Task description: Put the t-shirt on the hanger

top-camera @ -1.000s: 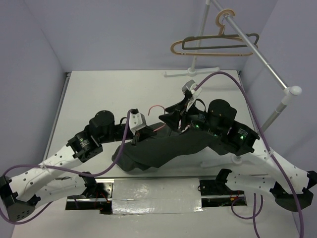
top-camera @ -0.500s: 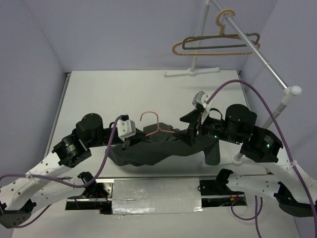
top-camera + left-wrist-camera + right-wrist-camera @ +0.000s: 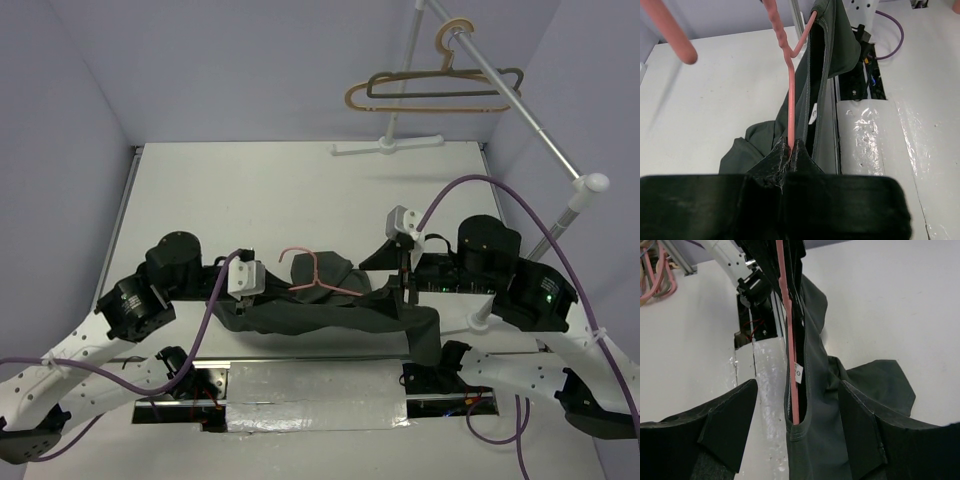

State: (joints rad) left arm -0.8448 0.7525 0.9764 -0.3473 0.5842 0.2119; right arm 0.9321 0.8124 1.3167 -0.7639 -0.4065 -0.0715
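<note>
Pink hanger (image 3: 315,270) threaded inside dark t-shirt (image 3: 330,315).
Your left fingers (image 3: 771,162) pinch it; right fingers (image 3: 730,425) gape, so seat that shoulder gently.

You have a white table (image 3: 250,190) boxed in by pale lilac walls (image 3: 250,70). At far right, a white rack (image 3: 520,105) carries a tan hanger (image 3: 350,97) and a grey hanger (image 3: 519,78).
</note>
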